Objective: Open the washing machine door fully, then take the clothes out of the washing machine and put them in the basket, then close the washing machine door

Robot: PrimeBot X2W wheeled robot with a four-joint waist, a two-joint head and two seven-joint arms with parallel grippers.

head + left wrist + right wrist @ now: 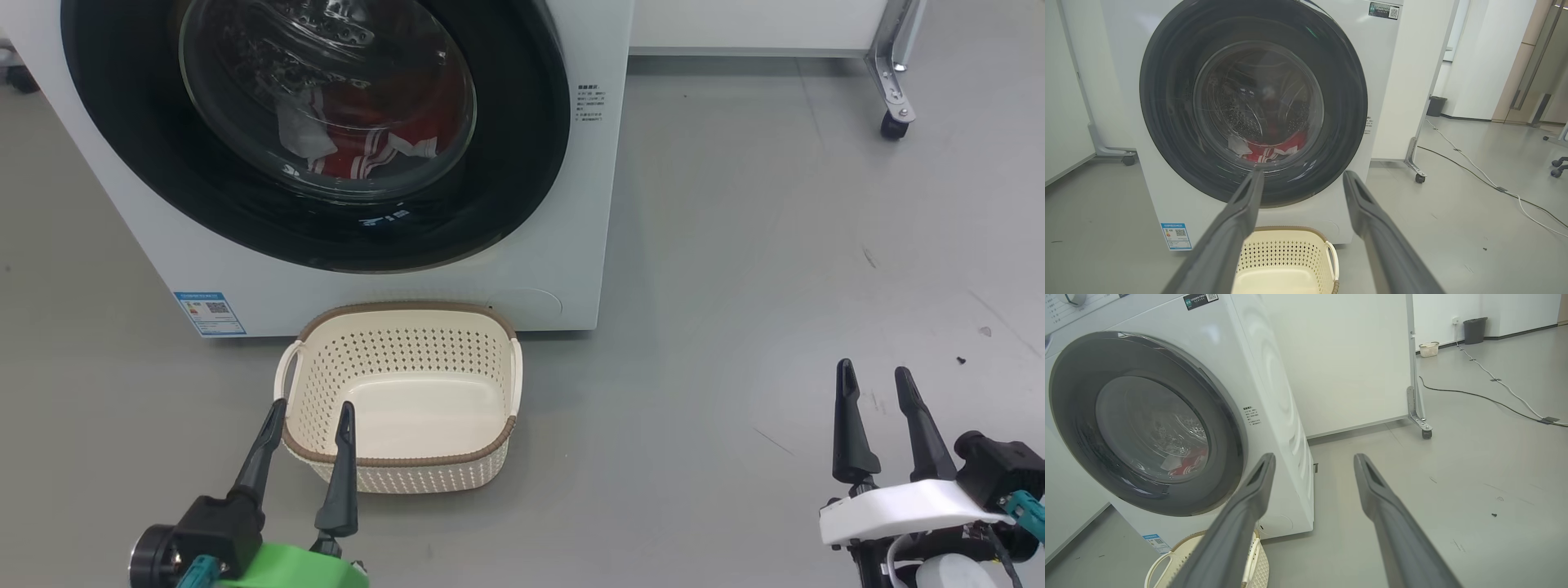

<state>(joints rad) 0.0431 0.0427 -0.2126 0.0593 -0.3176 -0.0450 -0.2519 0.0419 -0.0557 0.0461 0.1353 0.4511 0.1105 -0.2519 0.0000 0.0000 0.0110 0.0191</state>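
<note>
Nearest us, at the lower left of the head view, our left end effector (314,403) hangs with its two dark fingers spread apart and nothing between them. In that view the fingertips overlap the near left corner of the basket (424,478); we cannot tell whether they touch it or stand above it. At the lower right, our right end effector (872,366) also has its fingers apart and holds nothing. It sits over the grey floor (735,245), well apart from the basket.

The basket, cream with perforated sides and a brown rim, stands upright on the floor just in front of the base of the washing machine (588,245), below the door. We see its pale bottom through the open top.

The washing machine door (522,163) is shut flat against the white front, its glossy black rim ringing the clear glass bowl. Through the glass we see the clothes (367,147), red with white stripes, lying at the bottom of the steel drum, with a pale piece at their left side. A small blue label (209,314) sits at the lower left of the machine's front.

Beside the machine stands a white partition panel (1351,355) on a metal foot with a caster (894,126). Behind it, a cable (1474,167) trails across the floor.
</note>
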